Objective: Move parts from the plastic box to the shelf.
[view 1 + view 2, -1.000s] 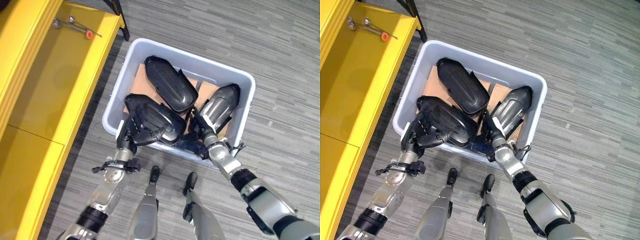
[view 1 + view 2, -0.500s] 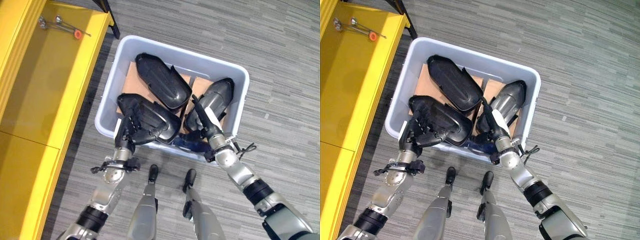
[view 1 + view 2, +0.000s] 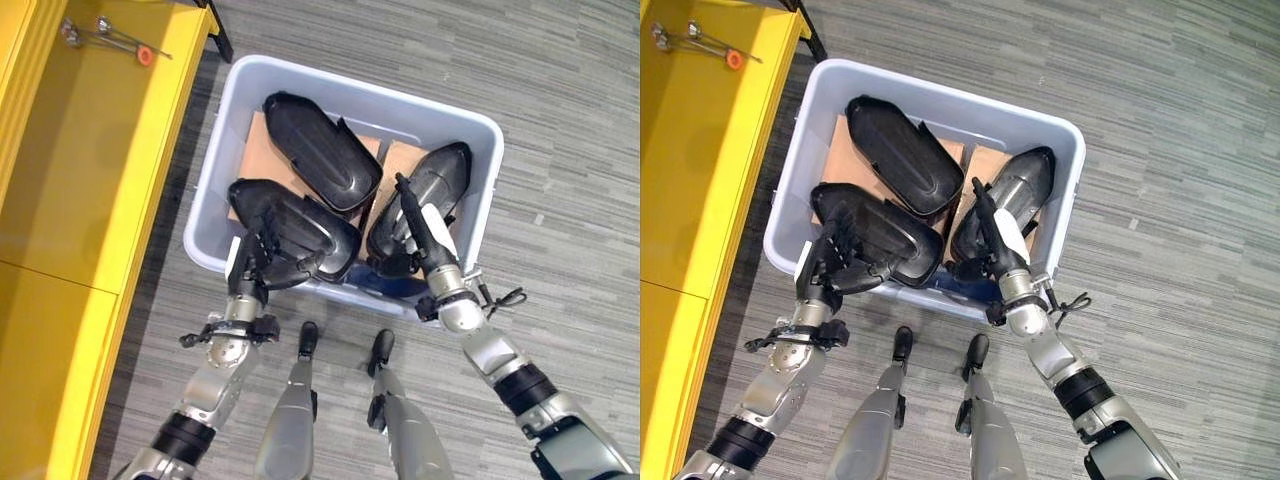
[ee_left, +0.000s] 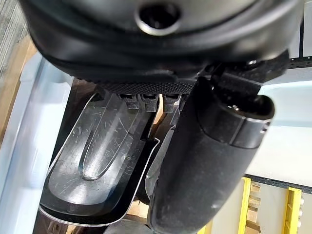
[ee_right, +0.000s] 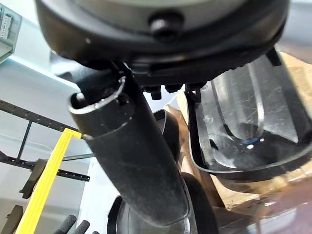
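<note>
A pale plastic box [image 3: 482, 125] stands on the carpet with three black shell-shaped parts lying on cardboard inside. My left hand [image 3: 255, 265] is open over the near end of the near-left part [image 3: 300, 225], whose hollow inside [image 4: 97, 161] shows past its thumb [image 4: 204, 161]. My right hand [image 3: 425, 235] lies stretched along the right part [image 3: 445, 175] with straight fingers and its black thumb out. The rim of that part [image 5: 243, 126] shows beside the thumb [image 5: 131, 156]. The third part [image 3: 320, 165] lies at the far left of the box. The yellow shelf [image 3: 90, 150] runs along the left.
Metal tools with an orange piece [image 3: 105, 35] lie on the far end of the shelf. A black stand leg [image 3: 217, 25] meets the floor between the shelf and the box. Grey carpet [image 3: 570, 200] spreads to the right of the box.
The camera has shifted. My right hand has slid from the near end of the right part further along it and straightened. My left hand stays open over the near-left part.
</note>
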You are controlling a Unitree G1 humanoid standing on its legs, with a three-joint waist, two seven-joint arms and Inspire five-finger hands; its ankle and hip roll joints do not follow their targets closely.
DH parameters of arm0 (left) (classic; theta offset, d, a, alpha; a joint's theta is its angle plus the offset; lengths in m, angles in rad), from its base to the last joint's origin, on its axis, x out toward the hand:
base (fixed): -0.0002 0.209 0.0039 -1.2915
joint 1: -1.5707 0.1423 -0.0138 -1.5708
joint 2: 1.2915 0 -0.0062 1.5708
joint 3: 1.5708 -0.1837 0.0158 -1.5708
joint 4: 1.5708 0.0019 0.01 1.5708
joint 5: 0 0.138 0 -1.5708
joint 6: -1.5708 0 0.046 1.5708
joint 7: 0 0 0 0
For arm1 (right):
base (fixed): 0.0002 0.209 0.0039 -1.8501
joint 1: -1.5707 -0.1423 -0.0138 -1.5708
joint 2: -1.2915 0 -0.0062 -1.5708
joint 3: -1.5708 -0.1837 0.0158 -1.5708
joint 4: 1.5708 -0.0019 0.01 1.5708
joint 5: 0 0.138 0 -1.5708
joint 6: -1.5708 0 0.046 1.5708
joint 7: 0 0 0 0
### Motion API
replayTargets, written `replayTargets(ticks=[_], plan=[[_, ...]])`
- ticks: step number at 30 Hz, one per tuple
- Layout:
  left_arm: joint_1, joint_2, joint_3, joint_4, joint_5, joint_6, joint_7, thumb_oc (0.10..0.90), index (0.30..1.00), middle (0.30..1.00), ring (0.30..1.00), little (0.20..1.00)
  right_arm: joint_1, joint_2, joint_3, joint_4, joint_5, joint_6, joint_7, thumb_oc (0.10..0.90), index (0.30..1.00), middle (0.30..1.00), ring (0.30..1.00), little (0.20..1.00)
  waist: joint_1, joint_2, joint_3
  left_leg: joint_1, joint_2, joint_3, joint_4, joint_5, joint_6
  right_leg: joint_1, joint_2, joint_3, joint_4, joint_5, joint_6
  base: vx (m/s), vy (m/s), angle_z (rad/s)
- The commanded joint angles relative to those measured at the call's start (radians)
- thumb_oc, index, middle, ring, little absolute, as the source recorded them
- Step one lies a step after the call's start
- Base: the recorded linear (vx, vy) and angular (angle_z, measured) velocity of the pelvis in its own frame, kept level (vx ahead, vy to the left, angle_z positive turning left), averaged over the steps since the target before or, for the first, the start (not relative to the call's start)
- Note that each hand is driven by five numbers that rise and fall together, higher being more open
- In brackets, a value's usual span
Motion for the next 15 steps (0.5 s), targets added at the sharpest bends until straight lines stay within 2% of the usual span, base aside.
replayTargets(ticks=[1, 5, 12, 15], plan=[[-0.028, 0.016, 0.023, -0.115, 0.031, -0.108, 0.018, 0.900, 1.000, 1.000, 1.000, 1.000, -0.014, 0.026, -0.007, -0.094, 0.080, -0.103, -0.006, 0.900, 1.000, 1.000, 1.000, 1.000, -0.016, -0.026, -0.066, 0.024, 0.031, 0.046, -0.010, -0.034, 0.004, 0.029, -0.112, 0.026, 0.000, 0.005, 0.118, 0.00, 0.000, 0.00], [-0.022, 0.013, 0.024, -0.106, 0.026, -0.107, 0.024, 0.900, 1.000, 1.000, 1.000, 1.000, 0.005, 0.053, -0.005, -0.074, 0.144, -0.111, -0.003, 0.900, 1.000, 1.000, 1.000, 1.000, -0.018, -0.026, -0.065, 0.024, 0.030, 0.048, -0.010, -0.034, 0.004, 0.027, -0.111, 0.026, 0.000, 0.004, 0.117, 0.00, 0.000, 0.00], [-0.014, 0.014, 0.029, -0.114, 0.024, -0.111, 0.035, 0.900, 1.000, 1.000, 1.000, 1.000, 0.013, 0.078, -0.010, -0.035, 0.170, -0.112, -0.027, 0.900, 1.000, 1.000, 1.000, 1.000, -0.018, -0.028, -0.065, 0.021, 0.031, 0.050, -0.010, -0.036, 0.006, 0.023, -0.110, 0.029, 0.000, 0.004, 0.118, 0.00, -0.001, 0.00], [-0.015, 0.012, 0.025, -0.111, 0.022, -0.109, 0.035, 0.900, 1.000, 1.000, 1.000, 1.000, 0.013, 0.100, -0.008, -0.007, 0.229, -0.115, -0.016, 0.900, 1.000, 1.000, 1.000, 1.000, -0.018, -0.026, -0.064, 0.019, 0.030, 0.049, -0.010, -0.037, 0.007, 0.021, -0.111, 0.029, 0.000, 0.004, 0.117, 0.00, 0.000, 0.00]])
